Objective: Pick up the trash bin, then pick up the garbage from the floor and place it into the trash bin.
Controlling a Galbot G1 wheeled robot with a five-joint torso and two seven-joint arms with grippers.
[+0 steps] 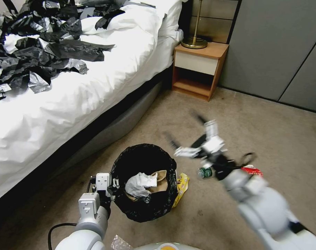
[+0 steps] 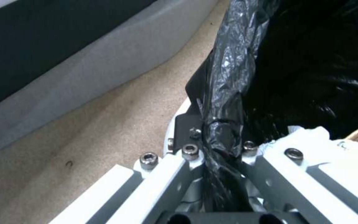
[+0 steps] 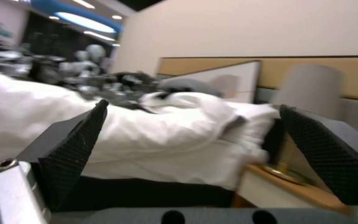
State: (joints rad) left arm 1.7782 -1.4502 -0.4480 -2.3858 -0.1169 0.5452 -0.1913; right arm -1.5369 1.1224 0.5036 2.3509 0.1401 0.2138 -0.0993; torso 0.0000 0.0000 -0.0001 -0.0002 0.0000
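Note:
The trash bin, lined with a crinkled black bag, stands on the carpet beside the bed. A white crumpled tissue and a brown paper bag lie inside it. My left gripper is shut on the bin's left rim, the black liner pinched between its fingers. A yellow snack wrapper lies against the bin's right side. A clear bottle with a green label and a red packet lie further right. My right gripper hovers open and empty above the bottle, its pads wide apart.
The bed with a white duvet and torn black plastic bags runs along the left. A wooden nightstand with a brass lamp stands behind. Grey panels close off the right rear. A crinkled clear plastic scrap lies near my base.

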